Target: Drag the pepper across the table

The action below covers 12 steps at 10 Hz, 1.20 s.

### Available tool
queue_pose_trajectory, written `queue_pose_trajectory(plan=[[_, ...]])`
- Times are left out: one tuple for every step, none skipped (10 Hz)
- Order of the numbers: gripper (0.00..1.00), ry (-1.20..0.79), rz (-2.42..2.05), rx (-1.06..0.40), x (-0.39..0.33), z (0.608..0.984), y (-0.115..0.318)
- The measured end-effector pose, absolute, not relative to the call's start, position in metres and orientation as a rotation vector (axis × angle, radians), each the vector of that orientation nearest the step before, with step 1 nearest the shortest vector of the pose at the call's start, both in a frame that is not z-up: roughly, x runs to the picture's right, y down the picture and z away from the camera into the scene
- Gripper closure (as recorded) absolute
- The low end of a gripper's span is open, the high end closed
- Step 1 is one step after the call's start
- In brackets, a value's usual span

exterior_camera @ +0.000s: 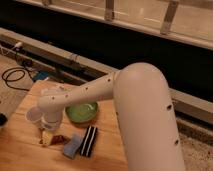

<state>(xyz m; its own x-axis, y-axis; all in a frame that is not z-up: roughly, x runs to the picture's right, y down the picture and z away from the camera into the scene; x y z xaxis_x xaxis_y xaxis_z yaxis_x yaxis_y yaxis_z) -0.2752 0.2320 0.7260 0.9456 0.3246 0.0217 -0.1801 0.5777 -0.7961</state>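
The pepper (60, 139) is a small dark red-brown piece lying on the light wooden table (20, 155), just right of my gripper. My gripper (47, 136) hangs from the white arm (85, 95) and is held above the tabletop, its yellowish tip near the pepper's left end and partly covering it. Whether it touches the pepper cannot be told.
A white cup (34, 116) stands left of the gripper. A green bowl (81, 112) sits behind the pepper. A blue sponge (73, 146) and a black-and-white striped block (89, 141) lie to the pepper's right. A black cable (12, 77) lies on the floor.
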Motion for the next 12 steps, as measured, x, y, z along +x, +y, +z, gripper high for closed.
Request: queue_pose_trajectory(plan=[[0.35, -0.172, 0.296, -0.910, -0.276, 0.726, 0.233], [0.35, -0.173, 0.293, -0.910, -0.277, 0.726, 0.233], [0.35, -0.171, 0.295, -0.911, -0.277, 0.727, 0.233], [0.35, -0.178, 0.288, -0.917, -0.279, 0.731, 0.234], [0.35, -0.191, 0.276, -0.921, -0.283, 0.739, 0.239], [0.35, -0.205, 0.260, -0.926, -0.287, 0.749, 0.246], [0.35, -0.215, 0.255, -0.932, -0.288, 0.755, 0.250], [0.35, -0.223, 0.251, -0.939, -0.289, 0.761, 0.253], [0.35, -0.231, 0.249, -0.947, -0.290, 0.767, 0.258], [0.35, -0.238, 0.247, -0.953, -0.291, 0.769, 0.260], [0.35, -0.244, 0.246, -0.956, -0.292, 0.771, 0.263], [0.37, -0.253, 0.243, -0.959, -0.294, 0.772, 0.266]])
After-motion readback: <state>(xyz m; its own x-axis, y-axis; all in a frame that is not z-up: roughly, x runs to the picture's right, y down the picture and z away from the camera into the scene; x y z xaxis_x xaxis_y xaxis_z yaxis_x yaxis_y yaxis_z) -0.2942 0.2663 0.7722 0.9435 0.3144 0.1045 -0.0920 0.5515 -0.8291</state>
